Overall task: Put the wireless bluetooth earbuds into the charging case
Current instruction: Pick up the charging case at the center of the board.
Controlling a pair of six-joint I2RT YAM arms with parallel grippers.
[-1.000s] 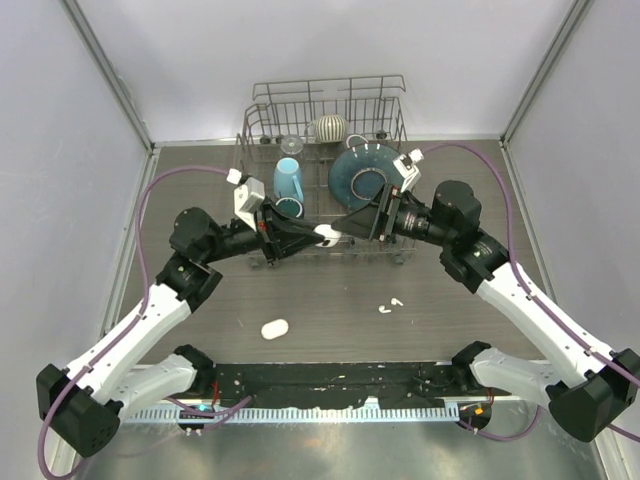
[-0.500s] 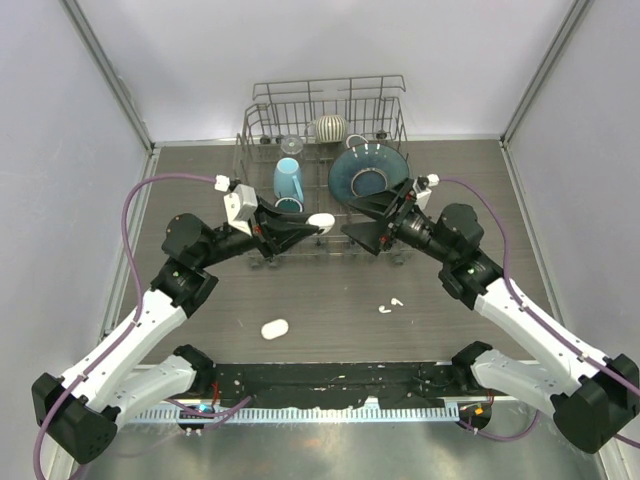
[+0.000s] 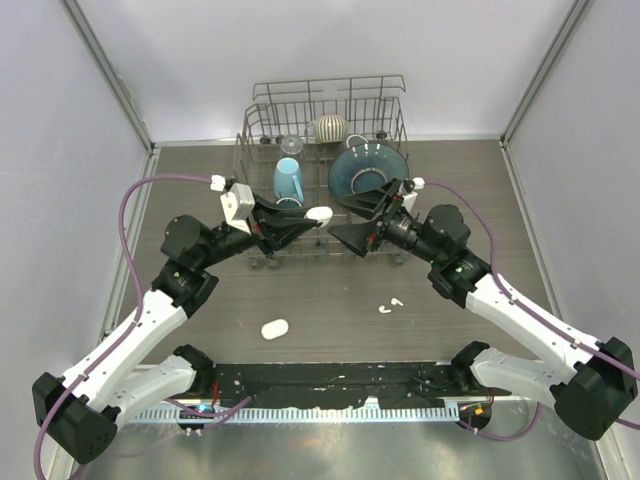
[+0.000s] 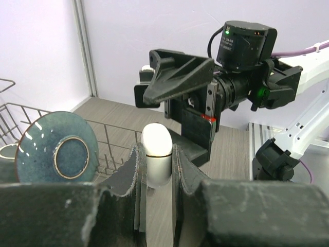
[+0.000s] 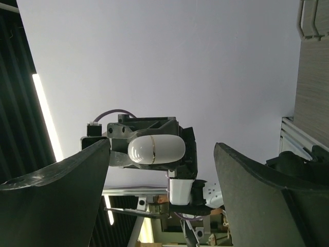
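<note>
A white oval charging case [image 3: 319, 213], its lid closed along a thin seam, is held above the table's middle with my left gripper [image 3: 312, 217] shut on it. In the left wrist view the case [image 4: 157, 154] sticks out between the two pads [image 4: 134, 170]. My right gripper [image 3: 352, 222] faces it from the right, open and a short way off, touching nothing. The right wrist view shows the case [image 5: 156, 149] between that gripper's spread fingers [image 5: 77, 170], but farther back. Two white earbuds [image 3: 391, 304] lie on the table below the right gripper.
A wire dish rack [image 3: 322, 105] stands behind both grippers, holding a blue mug [image 3: 288, 178], a dark blue plate [image 3: 366, 170] and a ribbed pale cup [image 3: 329, 127]. A second white oval case [image 3: 274, 328] lies on the table at front left. Grey walls stand on both sides.
The right gripper, which stood close by the case a second ago, has moved slightly to the left with its jaws wider. The left gripper has carried the case slightly up toward the rack.
</note>
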